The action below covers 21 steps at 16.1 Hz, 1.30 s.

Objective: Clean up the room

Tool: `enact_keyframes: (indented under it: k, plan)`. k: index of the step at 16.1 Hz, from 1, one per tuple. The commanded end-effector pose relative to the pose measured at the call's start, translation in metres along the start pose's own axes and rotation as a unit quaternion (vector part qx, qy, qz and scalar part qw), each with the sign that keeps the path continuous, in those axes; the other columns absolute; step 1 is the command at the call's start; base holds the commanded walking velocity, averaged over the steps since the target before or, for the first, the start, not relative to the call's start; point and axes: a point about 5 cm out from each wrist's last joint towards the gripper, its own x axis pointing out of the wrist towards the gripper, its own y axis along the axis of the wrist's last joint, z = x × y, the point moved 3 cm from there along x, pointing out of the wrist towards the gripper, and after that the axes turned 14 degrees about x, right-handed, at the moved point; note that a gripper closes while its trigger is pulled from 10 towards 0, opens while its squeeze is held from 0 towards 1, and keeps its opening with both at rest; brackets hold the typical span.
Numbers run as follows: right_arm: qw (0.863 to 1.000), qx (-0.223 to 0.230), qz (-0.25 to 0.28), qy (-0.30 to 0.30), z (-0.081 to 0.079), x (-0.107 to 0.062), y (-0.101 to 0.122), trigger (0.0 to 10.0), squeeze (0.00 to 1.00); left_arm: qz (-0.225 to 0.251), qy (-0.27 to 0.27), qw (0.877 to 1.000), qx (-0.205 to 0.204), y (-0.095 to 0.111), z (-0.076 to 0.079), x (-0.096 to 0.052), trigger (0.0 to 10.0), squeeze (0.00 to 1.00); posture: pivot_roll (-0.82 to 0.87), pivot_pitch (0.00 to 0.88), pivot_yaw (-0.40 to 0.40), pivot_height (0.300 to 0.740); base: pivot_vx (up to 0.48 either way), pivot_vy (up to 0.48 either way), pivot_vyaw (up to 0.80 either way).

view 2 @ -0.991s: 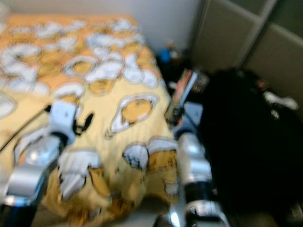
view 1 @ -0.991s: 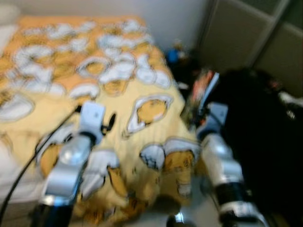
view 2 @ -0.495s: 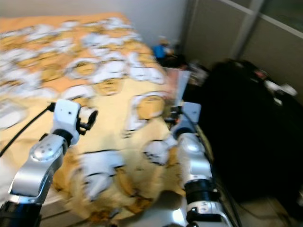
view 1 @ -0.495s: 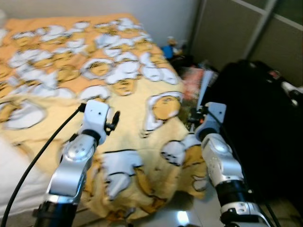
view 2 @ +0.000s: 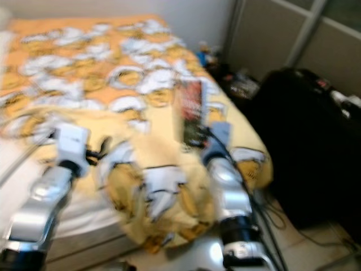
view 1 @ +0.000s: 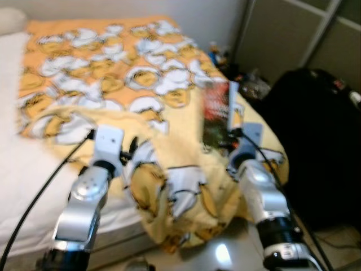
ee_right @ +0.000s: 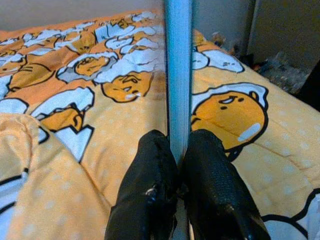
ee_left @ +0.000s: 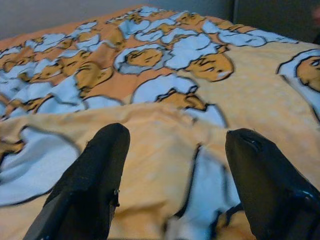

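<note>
The right gripper [ee_right: 176, 150] is pinching a thin flat book [view 1: 217, 113] between its two black fingers [ee_right: 150, 170], holding it upright over the right-hand part of the bed [view 1: 34, 164]. In the right wrist view the book is showing edge-on as a narrow pale blue strip rising from between the fingertips, while the head views are showing its broad face, dark with red patches, though blur is hiding any print on it. The left gripper [ee_left: 172, 150] is hovering with its fingers [ee_left: 100, 165] spread wide and nothing between them, just above a rumpled fold of the yellow blanket [view 1: 158, 84]. The head views are showing that blanket, patterned with white and orange cartoon figures, covering most of the bed and hanging in a bunch over the near edge between the two silver arms, with bare white sheet [view 1: 11, 101] lying along the robot's left. A large black mass [view 1: 316, 135] is standing on the floor to the right of the bed, and small clutter [view 1: 254, 84] is lying near the wall behind it; blur is keeping both indistinct.
</note>
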Motion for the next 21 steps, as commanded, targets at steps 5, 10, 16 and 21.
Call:
enact_keyframes:
  k: [5,10,16,21]
  plan:
    - [0.999,0.004,0.037,0.021,-0.009,0.0,0.017,10.0,0.0,0.0,0.014,1.0,0.012,0.0,-0.011,-0.001,10.0,0.0,0.03,0.0,-0.053,0.74,0.0,0.342,0.0]
    - [0.999,0.017,0.042,-0.005,0.0,-0.002,0.016,10.0,0.0,0.006,0.022,0.999,0.022,0.005,-0.02,0.004,10.0,0.0,0.02,0.0,-0.018,0.74,0.0,0.341,0.0]
    - [0.999,0.007,0.052,0.001,-0.003,0.0,0.022,10.0,0.0,0.01,0.027,0.999,0.021,0.008,-0.023,0.01,10.0,0.0,0.01,0.0,-0.015,0.74,0.0,0.341,0.0]
    - [0.998,-0.003,0.056,0.009,-0.006,-0.002,0.024,10.0,0.0,0.012,0.026,0.999,0.02,0.009,-0.023,0.014,10.0,0.0,0.0,0.0,0.002,0.74,0.0,0.342,0.0]
